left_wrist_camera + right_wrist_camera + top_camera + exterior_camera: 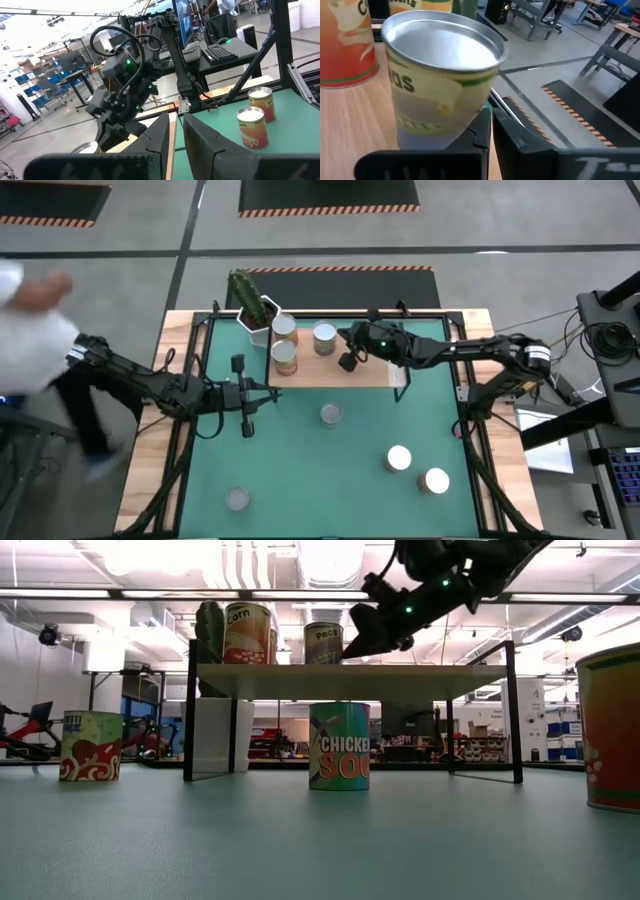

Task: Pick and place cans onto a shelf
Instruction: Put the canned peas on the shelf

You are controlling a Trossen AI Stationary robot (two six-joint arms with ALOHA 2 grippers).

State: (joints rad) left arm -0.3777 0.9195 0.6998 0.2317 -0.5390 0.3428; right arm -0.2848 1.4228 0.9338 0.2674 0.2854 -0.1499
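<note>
Overhead, the right tool hangs closed and empty above the shelf, just beside the peas can, which fills its wrist view with a silvery lid and a green-and-white label. Two more cans stand farther along the plank from that tool, next to the white cactus pot at the shelf's end. Toward the shelf's other end, behind the tool, the wood lies bare. Below the shelf, the green mat gives open room: one can stands near the plank's front edge, two white-topped cans sit on the right arm's side, and one stands alone near the desk's front. The left tool rests over the mat well apart from all cans, fingers nearly together, holding nothing. Beyond the desk, a person's white sleeve shows at the left edge.
</note>
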